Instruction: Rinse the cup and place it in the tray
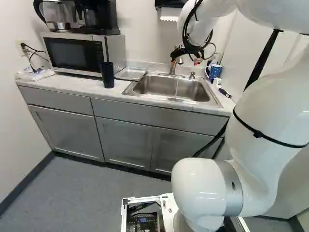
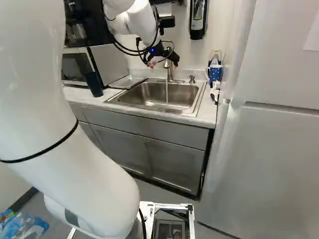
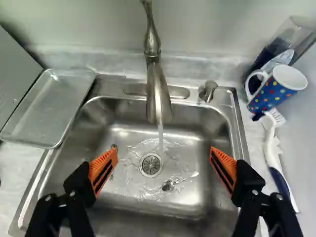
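The hand [image 2: 164, 63] hangs over the sink [image 3: 187, 197], its fingers [image 3: 103, 168] spread apart, while the faucet [image 3: 156, 91] runs. The dark cup [image 1: 107, 75] stands upright on the table [image 1: 70, 85], in front of the microwave [image 1: 75, 54], near the metal tray [image 3: 47, 111]

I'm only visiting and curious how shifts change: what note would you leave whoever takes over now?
Gripper: fingers open, holding nothing, over the sink.
Dotted mug beside the sink, dark tumbler by the microwave; unclear which is meant.
Tray: beside the sink, no cup in it.
Done: faucet running; any rinsing doesn't show.
Left: likely pick up, rinse, place in tray.
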{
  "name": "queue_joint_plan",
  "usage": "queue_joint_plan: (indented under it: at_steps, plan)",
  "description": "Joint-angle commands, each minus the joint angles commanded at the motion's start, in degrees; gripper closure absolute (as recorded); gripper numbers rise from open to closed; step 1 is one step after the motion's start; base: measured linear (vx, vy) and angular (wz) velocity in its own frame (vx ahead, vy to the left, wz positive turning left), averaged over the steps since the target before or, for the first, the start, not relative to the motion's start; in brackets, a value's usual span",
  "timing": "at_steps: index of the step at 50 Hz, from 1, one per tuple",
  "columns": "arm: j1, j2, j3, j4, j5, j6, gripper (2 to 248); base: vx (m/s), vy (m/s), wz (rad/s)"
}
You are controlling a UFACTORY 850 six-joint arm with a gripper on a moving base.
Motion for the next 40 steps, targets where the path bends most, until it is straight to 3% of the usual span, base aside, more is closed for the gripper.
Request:
queue_joint_plan:
  at_steps: [11,23,40]
  plan:
    - [-0.5,3.3,3.2,0.0,-4.7,0.0,3,0.0,0.0,0.0]
    - [-0.5,3.3,3.2,0.0,-10.2,0.0,3,0.0,0.0,0.0]
    - [-0.5,3.3,3.2,0.0,-10.2,0.0,3,0.0,0.0,0.0]
